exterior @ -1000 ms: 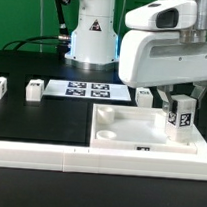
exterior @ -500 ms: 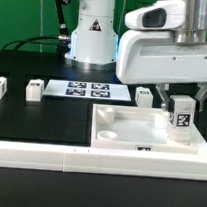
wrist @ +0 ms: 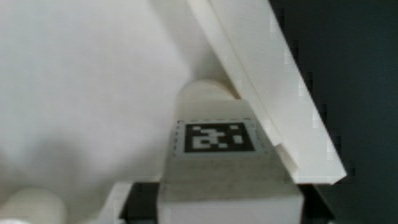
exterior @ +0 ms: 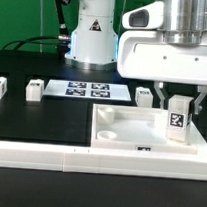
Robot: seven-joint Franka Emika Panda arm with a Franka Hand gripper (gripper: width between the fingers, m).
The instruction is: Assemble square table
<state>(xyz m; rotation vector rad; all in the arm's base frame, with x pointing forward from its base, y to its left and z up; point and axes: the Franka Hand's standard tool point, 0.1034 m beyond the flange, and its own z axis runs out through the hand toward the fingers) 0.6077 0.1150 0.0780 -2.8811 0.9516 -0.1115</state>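
The tabletop slab point(exterior: 125, 125) lies rim-up on the black table point(exterior: 40, 117), toward the exterior view's right, just behind the long border rail point(exterior: 87, 161). No leg stands fixed in any socket that I can see, so I judge the assembly to be at its first leg.

That leg point(exterior: 177, 121) stands upright over the slab's corner on the exterior view's right, tag facing the camera. The gripper point(exterior: 179, 105) has its fingers point(exterior: 160, 99) clamped on either side of the leg's upper part, so it is grasping the leg. The leg's base is seated in the socket.

At least three other legs point(exterior: 34, 88) wait loose on the table near the marker board point(exterior: 87, 89), well apart from the slab. All of them are left to fetch and fit.

The exterior view gives me the whole layout and the spare parts. The wrist view hides all that, but it shows the leg point(wrist: 217, 150) close up between the dark finger pads, its tag square to the lens, just beside the slab's raised rim point(wrist: 267, 85), in a rounded socket recess.
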